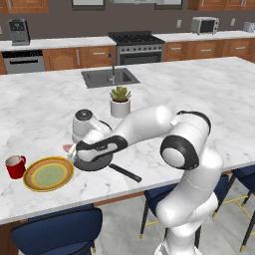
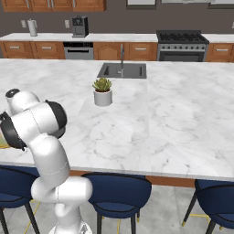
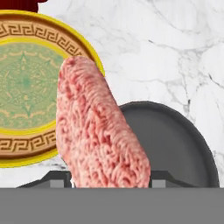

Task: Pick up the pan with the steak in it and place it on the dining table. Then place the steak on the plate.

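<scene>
My gripper (image 1: 73, 151) is shut on the steak (image 1: 67, 148), a pinkish-red slab held up off the dining table (image 1: 199, 99). In the hand view the steak (image 3: 96, 131) rises between the two fingertips (image 3: 54, 179), hanging over the gap between the plate and the pan. The plate (image 1: 48, 174) with its yellow-orange rim and pale green centre (image 3: 26, 83) lies just left of the gripper. The dark pan (image 1: 94, 162) sits on the marble under and right of the hand, its bowl (image 3: 175, 144) bare and its thin black handle (image 1: 127, 173) pointing to the front right.
A red mug (image 1: 16, 166) stands left of the plate. A potted plant (image 1: 120, 101) and the sink (image 1: 109, 77) lie further back on the island. Blue stools (image 1: 55, 231) line the near edge. My own forearm stretches across above the pan.
</scene>
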Tool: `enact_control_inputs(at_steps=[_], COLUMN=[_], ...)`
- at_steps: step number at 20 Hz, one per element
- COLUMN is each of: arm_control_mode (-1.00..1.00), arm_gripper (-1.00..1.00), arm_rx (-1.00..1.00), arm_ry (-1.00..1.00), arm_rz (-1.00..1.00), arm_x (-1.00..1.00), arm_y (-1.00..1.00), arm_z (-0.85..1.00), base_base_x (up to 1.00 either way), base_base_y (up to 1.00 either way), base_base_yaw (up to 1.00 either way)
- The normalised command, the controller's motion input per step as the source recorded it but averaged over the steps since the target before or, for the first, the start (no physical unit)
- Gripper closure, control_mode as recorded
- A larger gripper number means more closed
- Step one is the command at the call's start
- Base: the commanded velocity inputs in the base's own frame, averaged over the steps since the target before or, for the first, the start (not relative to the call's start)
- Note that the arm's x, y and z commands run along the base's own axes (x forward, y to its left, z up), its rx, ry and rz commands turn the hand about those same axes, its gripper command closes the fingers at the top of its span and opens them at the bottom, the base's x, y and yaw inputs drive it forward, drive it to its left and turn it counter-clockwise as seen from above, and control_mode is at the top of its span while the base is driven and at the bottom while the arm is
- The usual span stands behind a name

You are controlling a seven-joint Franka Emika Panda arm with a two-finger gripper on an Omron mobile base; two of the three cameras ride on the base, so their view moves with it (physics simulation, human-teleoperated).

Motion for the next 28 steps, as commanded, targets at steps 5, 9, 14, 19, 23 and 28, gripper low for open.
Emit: enact_control_inputs(at_steps=[5, 9, 14, 19, 23, 28], arm_control_mode=[-1.0, -1.0, -1.0, -1.0, -1.0, -1.0], arm_gripper=[1.0, 1.0, 1.0, 1.0, 1.0, 1.0], arm_rx=[0.0, 0.0, 0.0, 0.01, 0.01, 0.01], arm_ry=[-0.09, -0.08, -0.06, -0.01, 0.0, 0.0], arm_rz=[0.0, 0.0, 0.0, 0.0, 0.0, 0.0], arm_x=[-0.24, -0.05, -0.03, -0.01, -0.22, -0.04], arm_y=[0.55, 0.57, 0.46, 0.03, 0.0, 0.03], arm_z=[0.01, 0.0, 0.0, 0.0, -0.03, -0.08], base_base_x=[0.0, 0.0, 0.0, 0.0, 0.0, 0.0], base_base_y=[0.0, 0.0, 0.0, 0.0, 0.0, 0.0], base_base_yaw=[0.0, 0.0, 0.0, 0.0, 0.0, 0.0])
